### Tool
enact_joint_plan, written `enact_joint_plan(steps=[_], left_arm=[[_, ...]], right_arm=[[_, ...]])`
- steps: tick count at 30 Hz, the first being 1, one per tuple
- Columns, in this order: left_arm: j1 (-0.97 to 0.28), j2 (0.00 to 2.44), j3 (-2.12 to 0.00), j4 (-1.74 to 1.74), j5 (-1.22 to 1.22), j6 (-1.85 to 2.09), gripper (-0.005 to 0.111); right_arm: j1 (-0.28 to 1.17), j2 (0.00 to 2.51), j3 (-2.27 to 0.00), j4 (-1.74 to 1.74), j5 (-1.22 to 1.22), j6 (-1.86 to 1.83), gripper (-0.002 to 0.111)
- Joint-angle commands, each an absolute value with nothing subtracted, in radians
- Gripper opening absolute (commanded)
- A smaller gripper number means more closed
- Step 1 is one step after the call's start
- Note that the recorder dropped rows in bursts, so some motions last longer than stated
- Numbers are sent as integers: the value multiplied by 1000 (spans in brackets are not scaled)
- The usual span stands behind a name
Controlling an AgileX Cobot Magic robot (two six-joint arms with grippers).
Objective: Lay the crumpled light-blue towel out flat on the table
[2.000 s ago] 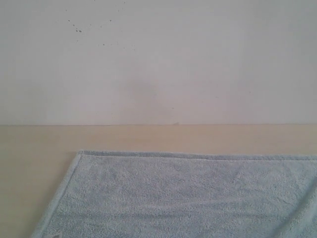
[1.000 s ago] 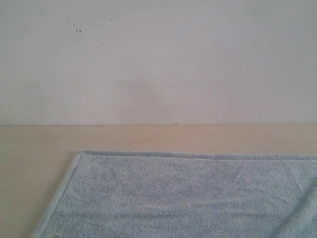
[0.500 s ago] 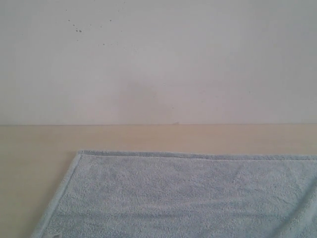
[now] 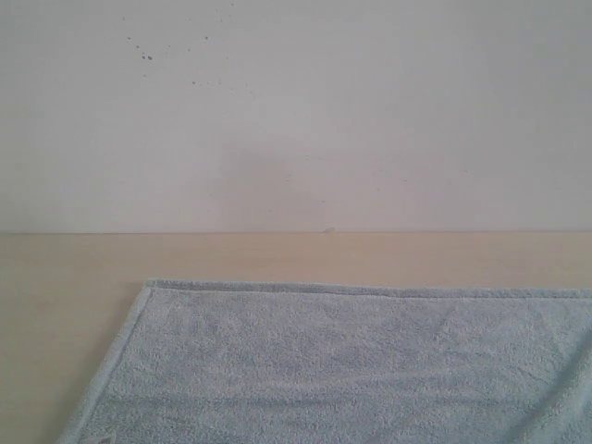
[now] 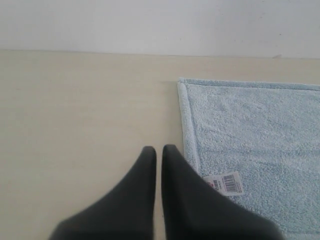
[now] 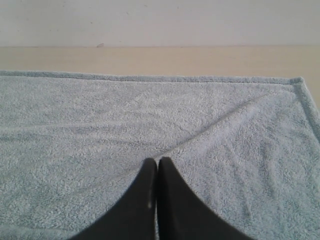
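The light-blue towel (image 4: 351,365) lies spread out on the beige table (image 4: 277,254), its far hem straight and its left corner square. My left gripper (image 5: 158,149) is shut with nothing in it, over bare table beside the towel (image 5: 250,140) and near its white care label (image 5: 225,183). Also shut and empty, my right gripper (image 6: 158,160) hovers above the towel (image 6: 100,120), where faint creases run toward the far corner. Neither gripper shows in the exterior view.
A white wall (image 4: 296,111) rises behind the table's far edge. Bare table (image 5: 75,115) extends beyond the towel's left hem, and a strip of it (image 6: 200,60) lies between the far hem and the wall.
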State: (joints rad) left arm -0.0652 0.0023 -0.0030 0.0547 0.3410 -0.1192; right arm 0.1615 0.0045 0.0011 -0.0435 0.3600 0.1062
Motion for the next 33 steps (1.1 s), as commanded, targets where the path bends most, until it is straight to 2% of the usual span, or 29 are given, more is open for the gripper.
enact_joint_plan(steps=[1,33], left_arm=[[-64,0,0,61,340,-124,4],[-64,0,0,64,303,-124,4]], right_arm=[[160,0,0,-47,358,96,0],[160,0,0,-47,358,96,0]])
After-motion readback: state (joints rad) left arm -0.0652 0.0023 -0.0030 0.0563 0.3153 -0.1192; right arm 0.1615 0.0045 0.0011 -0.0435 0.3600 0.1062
